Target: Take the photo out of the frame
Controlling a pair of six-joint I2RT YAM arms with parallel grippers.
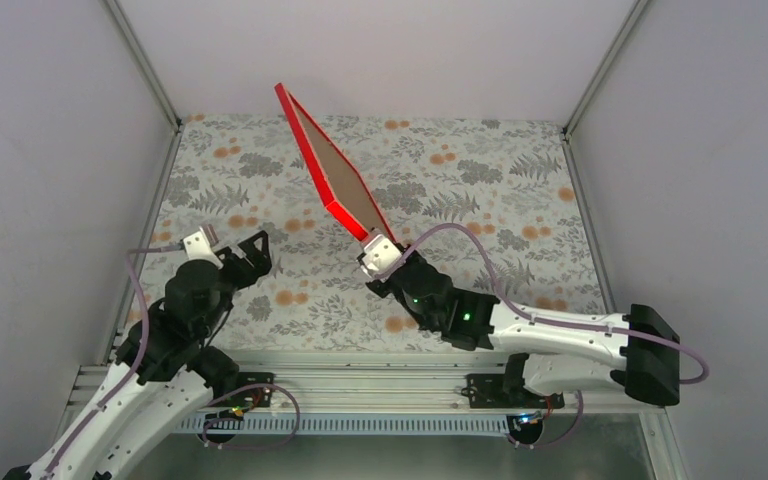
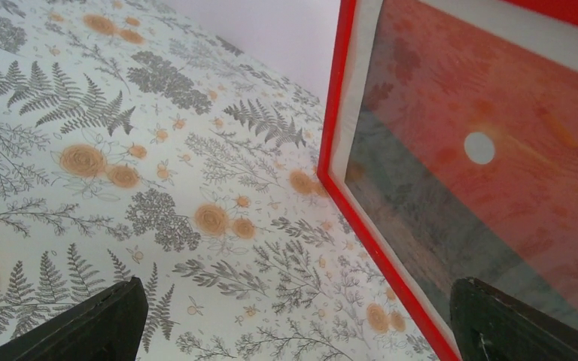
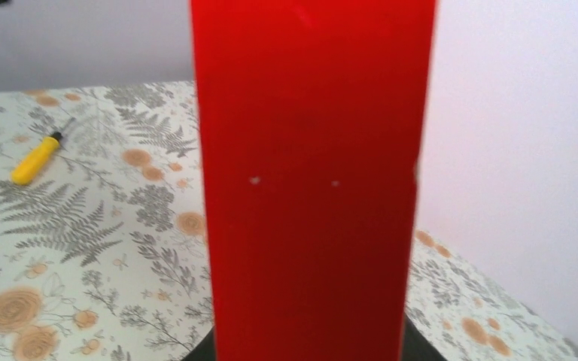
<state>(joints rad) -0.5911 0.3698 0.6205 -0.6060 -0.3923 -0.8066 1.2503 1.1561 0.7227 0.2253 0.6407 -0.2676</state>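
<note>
Overhead and wrist views of a two-arm workcell. The table [image 1: 260, 180] carries a cloth printed with grey ferns and orange flowers, and pale walls enclose it on three sides.

The frame [image 1: 343, 180] is the largest object. It stands on edge above the middle of the table, tilted, with its upper corner towards the back wall. In the overhead view its brown back with red rim faces the right side of the cell. In the left wrist view its glazed front [image 2: 331, 135] faces the left arm.

The photo [image 2: 497, 173] sits inside the frame behind the glazing, with a pale border between it and the red rim. It shows a red-orange sky, a small white sun [image 2: 479, 148] and a dark band below. The cloth pattern is reflected faintly across it.

The right gripper [image 1: 372, 247] is clamped on the frame's lowest corner and carries it. In the right wrist view the red edge [image 3: 308, 188] fills the space between the dark fingers.

The left gripper [image 1: 230, 245] hangs over the left part of the table with its jaws spread wide and nothing between them. It is near the frame's front but apart from it.

A yellow-handled screwdriver [image 3: 36, 159] lies on the cloth, well apart from the frame.
</note>
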